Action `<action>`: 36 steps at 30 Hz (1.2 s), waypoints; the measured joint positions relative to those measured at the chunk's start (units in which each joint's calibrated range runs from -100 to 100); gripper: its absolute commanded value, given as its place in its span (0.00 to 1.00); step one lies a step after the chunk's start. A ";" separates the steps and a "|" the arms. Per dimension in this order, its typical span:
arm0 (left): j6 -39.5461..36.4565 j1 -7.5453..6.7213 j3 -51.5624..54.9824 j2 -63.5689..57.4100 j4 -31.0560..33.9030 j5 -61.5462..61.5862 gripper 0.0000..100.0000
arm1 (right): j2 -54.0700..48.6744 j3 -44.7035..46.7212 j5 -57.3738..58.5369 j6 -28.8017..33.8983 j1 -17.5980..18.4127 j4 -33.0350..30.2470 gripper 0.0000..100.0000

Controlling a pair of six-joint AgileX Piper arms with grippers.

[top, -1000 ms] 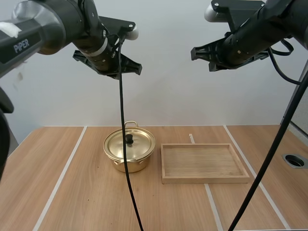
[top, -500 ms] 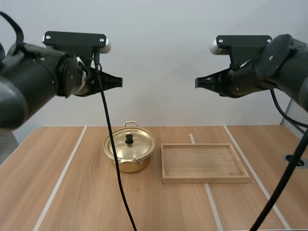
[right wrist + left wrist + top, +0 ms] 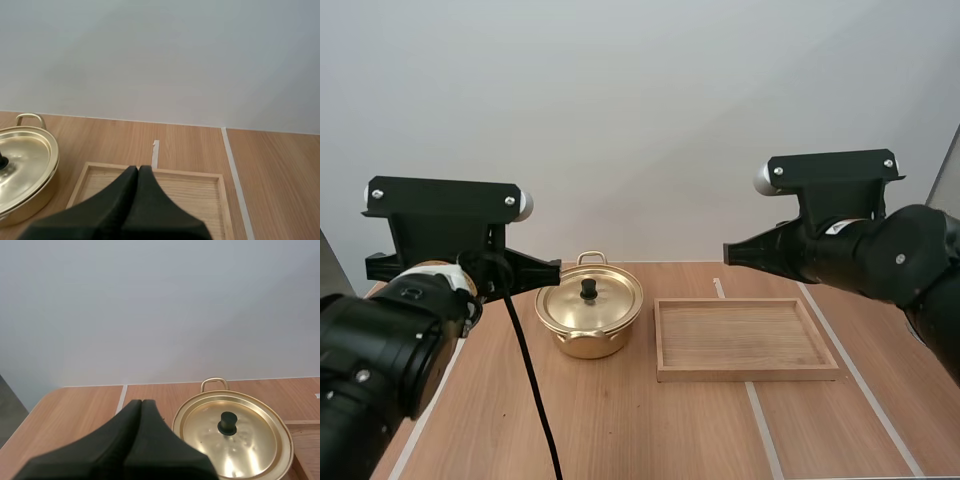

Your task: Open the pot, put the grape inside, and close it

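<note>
A golden pot [image 3: 589, 318] stands on the table's middle left with its lid on; the lid has a black knob [image 3: 588, 289]. My left gripper [image 3: 554, 270] hovers shut to the left of the pot, above the table. In the left wrist view its fingers [image 3: 141, 405] lie together as one dark wedge beside the pot [image 3: 240, 440] and the knob [image 3: 227, 423]. My right gripper [image 3: 728, 253] hangs shut over the far edge of the wooden tray [image 3: 665, 372]. Its wedge [image 3: 138, 170] points over the tray [image 3: 210, 176], with the pot [image 3: 25, 165] off to the side.
The wooden tray sits just right of the pot and holds nothing. Pale tape lines [image 3: 450, 370] run across the wooden table [image 3: 640, 430]. A plain white wall stands behind.
Both arms have come down and toward the camera, from high above the table to well above pot height. Pot and tray have not moved.
</note>
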 measured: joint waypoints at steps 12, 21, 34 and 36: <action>-0.33 1.54 2.58 -8.89 1.60 7.31 0.00 | -11.91 7.66 0.76 -1.28 0.00 0.11 0.00; -0.33 1.54 2.58 -9.04 1.60 7.51 0.00 | -12.35 7.81 1.32 -1.28 0.00 -0.39 0.00; -0.33 1.54 2.58 -9.16 1.60 7.51 0.00 | -13.15 7.92 -0.51 -5.72 0.20 -0.80 0.00; -0.33 1.54 2.58 -9.43 1.60 7.51 0.00 | -15.52 8.61 -1.46 -6.42 0.95 -1.03 0.00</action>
